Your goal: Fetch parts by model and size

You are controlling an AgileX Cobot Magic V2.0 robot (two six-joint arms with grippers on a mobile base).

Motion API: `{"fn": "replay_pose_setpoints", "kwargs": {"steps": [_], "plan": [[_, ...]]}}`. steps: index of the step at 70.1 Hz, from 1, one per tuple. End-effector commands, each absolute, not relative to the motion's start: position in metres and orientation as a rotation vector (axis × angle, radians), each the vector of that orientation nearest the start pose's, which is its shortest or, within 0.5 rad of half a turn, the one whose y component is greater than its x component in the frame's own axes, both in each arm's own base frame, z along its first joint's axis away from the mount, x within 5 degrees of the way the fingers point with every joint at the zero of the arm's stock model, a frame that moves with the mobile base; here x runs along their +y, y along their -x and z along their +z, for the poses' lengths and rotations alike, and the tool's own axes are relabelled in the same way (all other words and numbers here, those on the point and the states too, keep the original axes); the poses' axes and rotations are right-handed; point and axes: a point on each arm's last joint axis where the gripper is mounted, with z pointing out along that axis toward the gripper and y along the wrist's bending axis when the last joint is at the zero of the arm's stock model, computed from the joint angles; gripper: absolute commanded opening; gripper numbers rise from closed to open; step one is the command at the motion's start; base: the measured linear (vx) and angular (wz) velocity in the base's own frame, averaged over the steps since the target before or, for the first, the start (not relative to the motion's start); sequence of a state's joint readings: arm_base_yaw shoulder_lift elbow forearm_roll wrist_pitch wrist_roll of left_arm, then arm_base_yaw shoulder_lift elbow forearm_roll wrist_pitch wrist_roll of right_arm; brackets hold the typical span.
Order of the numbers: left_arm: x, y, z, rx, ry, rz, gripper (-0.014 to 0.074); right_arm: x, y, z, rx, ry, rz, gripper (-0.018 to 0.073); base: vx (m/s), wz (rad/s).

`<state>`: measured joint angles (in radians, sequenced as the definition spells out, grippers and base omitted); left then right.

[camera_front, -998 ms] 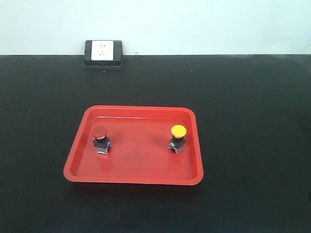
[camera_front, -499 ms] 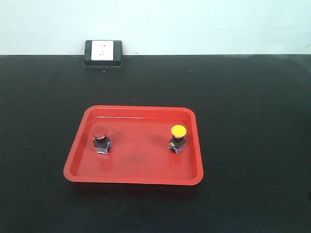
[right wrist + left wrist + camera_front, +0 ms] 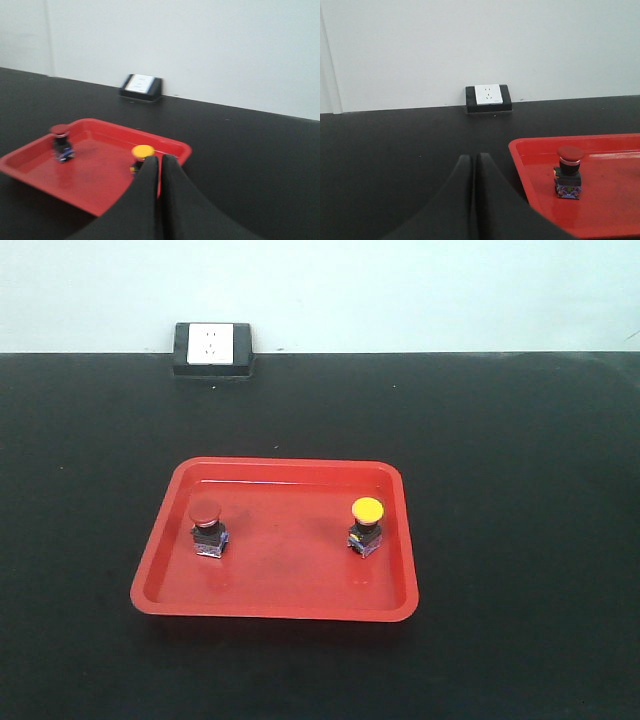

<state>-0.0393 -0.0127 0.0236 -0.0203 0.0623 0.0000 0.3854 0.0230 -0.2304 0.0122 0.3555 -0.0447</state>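
Red-capped mushroom-head push-button switch (image 3: 206, 526), black body, bluish base: set upright in the left part of a shallow red plastic tray (image 3: 280, 611)

Yellow-capped mushroom-head push-button switch (image 3: 366, 525), same build: set upright in the right part of the tray, well apart from the first

Handling, as judged: both are taken to be light, rigid and top-heavy; the domed caps are likely slippery, so hold is best taken across the squared black body beneath the cap

Left gripper (image 3: 474, 162): fingers pressed together, nothing held, kept left of the tray

Right gripper (image 3: 161, 162): fingers together, empty, well away from the yellow switch

Black tabletop (image 3: 520, 440); white wall socket in black housing (image 3: 213, 347) at the rear edge
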Motion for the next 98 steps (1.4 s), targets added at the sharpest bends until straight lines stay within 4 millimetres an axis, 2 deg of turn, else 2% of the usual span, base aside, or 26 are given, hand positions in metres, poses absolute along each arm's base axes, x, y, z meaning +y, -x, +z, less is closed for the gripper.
{"fn": "replay_pose_setpoints", "kwargs": {"steps": [1, 10, 21, 42, 98], "plan": [[-0.002, -0.054, 0.211, 1.461, -0.003, -0.058, -0.0006, 0.013, -0.041, 0.271, 1.52, 0.268, 0.202, -0.001, 0.0, 0.0], [-0.002, -0.054, 0.211, 1.462, -0.003, -0.058, -0.0006, 0.007, -0.045, 0.263, 1.541, 0.178, 0.067, -0.001, 0.0, 0.0], [-0.002, -0.054, 0.211, 1.462, -0.003, -0.058, -0.0006, 0.002, -0.051, 0.241, 1.516, 0.125, -0.069, -0.001, 0.0, 0.0], [-0.002, -0.054, 0.211, 1.462, -0.003, -0.058, -0.0006, 0.001, -0.056, 0.204, 1.478, 0.113, -0.094, -0.001, 0.0, 0.0], [-0.002, -0.054, 0.211, 1.462, -0.003, -0.058, -0.0006, 0.001, -0.056, 0.204, 1.484, 0.044, -0.022, -0.001, 0.0, 0.0]]}}
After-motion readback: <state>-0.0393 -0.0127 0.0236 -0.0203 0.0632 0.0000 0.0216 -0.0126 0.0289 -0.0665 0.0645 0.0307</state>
